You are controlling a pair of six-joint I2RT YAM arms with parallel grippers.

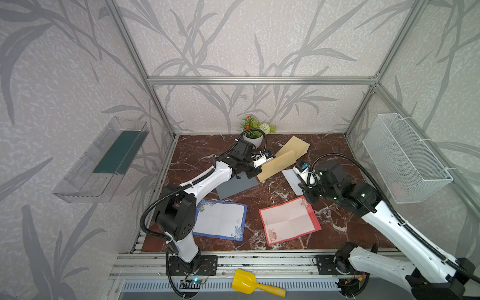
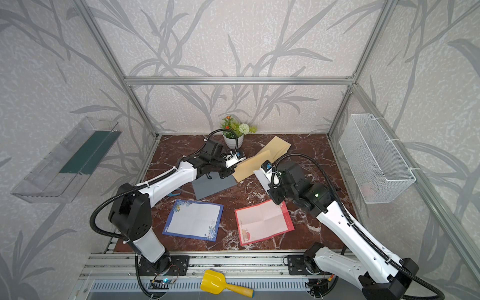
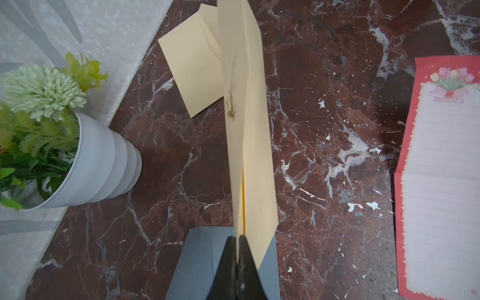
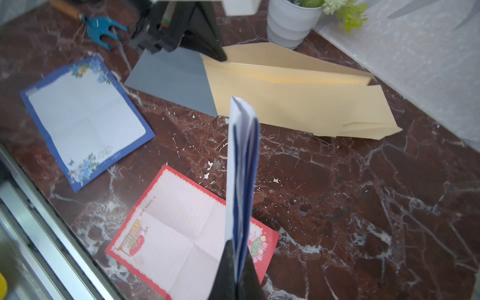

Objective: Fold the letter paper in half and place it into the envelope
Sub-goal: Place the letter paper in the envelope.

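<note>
Yellow plastic scoop (image 1: 249, 283) on the front rail, nearest the camera, not in play.
Next back, two flat sheets on the marble-pattern table (image 1: 337, 155): blue-bordered sheet (image 1: 220, 220) and red-bordered sheet (image 1: 289, 220), both creased, neither held.

Mid-table, right gripper (image 4: 237, 249) is clamped on the folded letter (image 4: 242, 155). The letter stands edge-on, lifted off the table, its free end pointing toward the tan envelope (image 4: 298, 104) but well short of it.
Right arm: long reach from its base, elbow raised, wrist bent inward.

Left gripper (image 3: 237, 239) is pinched tight on one end of the tan envelope, above a grey envelope (image 1: 236, 187). The tan envelope is tilted up on edge, with a narrow gap showing along its mouth.
Left arm: stretched low across the left side, wrist rolled.

Step in hand, by my reading: insertion.

- Swing the letter in line with the envelope's long axis.
- Lead with the creased edge.
- Enter at the gap, under the flap.
- Left grip should hold steady and not squeeze the mouth flat.
- Likely snag: loose leaves splaying against the envelope lip.

Farther back, a second tan envelope (image 1: 296, 146) lies flat. A plant pot (image 1: 253, 140) stands at the wall.
</note>
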